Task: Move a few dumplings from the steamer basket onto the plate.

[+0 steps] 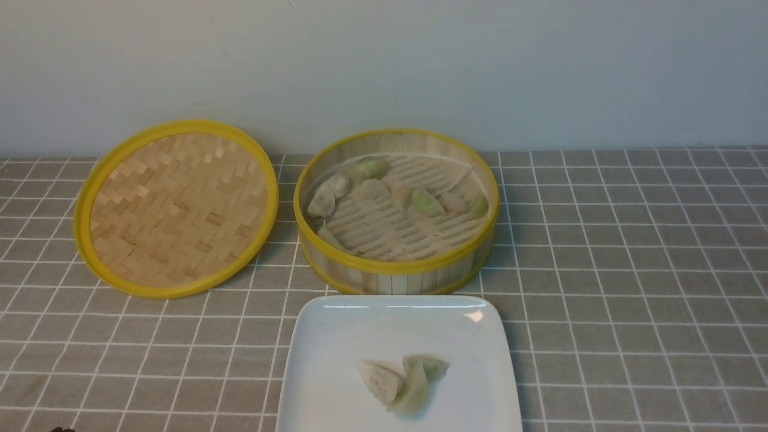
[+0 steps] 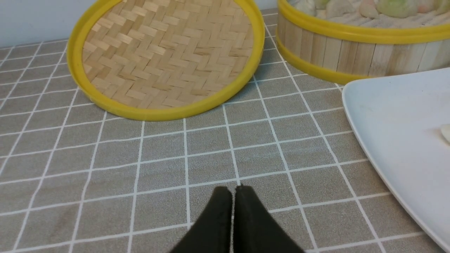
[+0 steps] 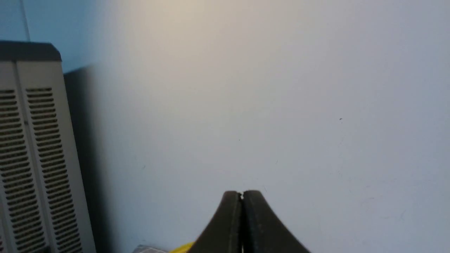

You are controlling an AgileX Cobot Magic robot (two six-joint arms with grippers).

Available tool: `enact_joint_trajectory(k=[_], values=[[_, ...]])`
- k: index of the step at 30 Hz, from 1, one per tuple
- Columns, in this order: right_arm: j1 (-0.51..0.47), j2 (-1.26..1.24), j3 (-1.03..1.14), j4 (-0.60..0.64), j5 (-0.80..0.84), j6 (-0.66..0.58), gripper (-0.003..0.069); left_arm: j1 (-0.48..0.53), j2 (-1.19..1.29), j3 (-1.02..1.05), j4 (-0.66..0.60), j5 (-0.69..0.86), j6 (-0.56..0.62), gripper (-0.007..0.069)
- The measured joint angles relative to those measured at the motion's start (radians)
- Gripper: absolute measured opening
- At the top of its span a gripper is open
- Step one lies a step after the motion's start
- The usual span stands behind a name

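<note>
Bamboo steamer basket (image 1: 396, 273) at centre rear of grey checked cloth (image 1: 630, 252), lid off; woven lid (image 1: 176, 207) leaning against wall just beside it, robot's left. Approx eight dumplings (image 1: 420, 201) inside, mostly along far side of ribbed floor, pale, green, pinkish. White plate (image 1: 336, 336) directly in front of basket, near edge almost touching basket wall. Three dumplings on plate (image 1: 403, 377), bunched and overlapping near middle.

Left gripper (image 2: 233, 189): jaws shut, nothing between, low over bare cloth betw. lid and plate. Right gripper (image 3: 242, 194): jaws shut, empty, raised and aimed at blank wall, vent panel (image 3: 31, 154) off to one side. Neither arm visible in front view.

Judged: "a few" prob. already met w/ three; left arm looks parked, right still moving.

Risks if more picks attempted:
- Translucent skins look soft and slick; too hard a pinch could tear or squash, too light could drop en route.
- Basket dumplings touching each other; could drag a neighbour or stick to floor.
- Basket wall high; low approach could clip rim and shove basket into plate.
- Plate pile crowded; dropping onto it could roll one twd the glossy edge.
</note>
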Motion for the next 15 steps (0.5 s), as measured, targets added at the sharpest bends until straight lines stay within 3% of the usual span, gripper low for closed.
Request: enact_joint_trajectory(k=[7, 15], values=[[0.0, -0.064, 0.097, 0.024, -0.021, 0.208, -0.0015, 0.0, 0.0, 0.0, 0.0, 0.0, 0.0, -0.0005], [0.0, -0.064, 0.105, -0.003, -0.04, 0.224, -0.0015, 0.0, 0.0, 0.0, 0.0, 0.0, 0.0, -0.0005]])
